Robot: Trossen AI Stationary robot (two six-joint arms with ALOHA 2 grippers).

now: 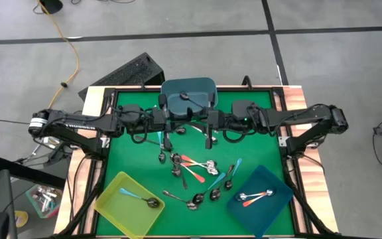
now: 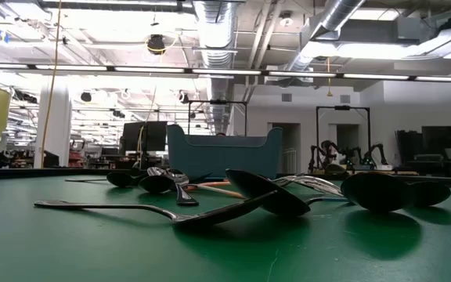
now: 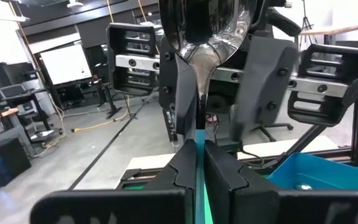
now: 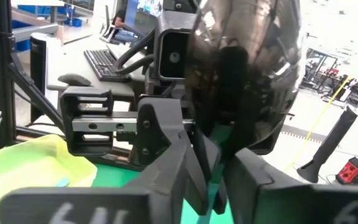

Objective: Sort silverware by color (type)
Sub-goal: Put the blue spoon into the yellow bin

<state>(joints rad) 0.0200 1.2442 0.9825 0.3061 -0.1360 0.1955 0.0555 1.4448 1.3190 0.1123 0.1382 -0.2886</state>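
The silverware (image 1: pixel 192 178) lies mostly in a loose pile on the green mat, below the two grippers and a little toward the near side of the table. One teal-handled spoon (image 3: pixel 202 68) is held up off the mat. The left gripper (image 3: pixel 201 148) is clamped on its handle, and the shiny bowl stands above the fingers. The right gripper (image 4: pixel 215 158) is set face to face with it, close against the same spoon. It is not yet closed on the spoon.

A handover appears to be in hand, and this is where trouble is most likely. If the left grip is let go before the other is firm, the spoon may slip on its smooth metal. It could then be dropped into the pile, or into the grey-blue bin (image 1: pixel 201 87) just behind the grippers. If the two grippers are brought any closer, they may be knocked together and the spoon twisted out of line.

Room is tight between the grippers and free elsewhere. Bare mat is seen to either side of the pile. The yellow bin (image 1: pixel 109 192) is set well out on the left gripper's side and the dark blue bin (image 1: pixel 274 174) on the right gripper's side, each with a spoon or two already inside. A carry to either bin has to be lifted over its raised wall. The table's frame rails bound the mat beyond both bins.
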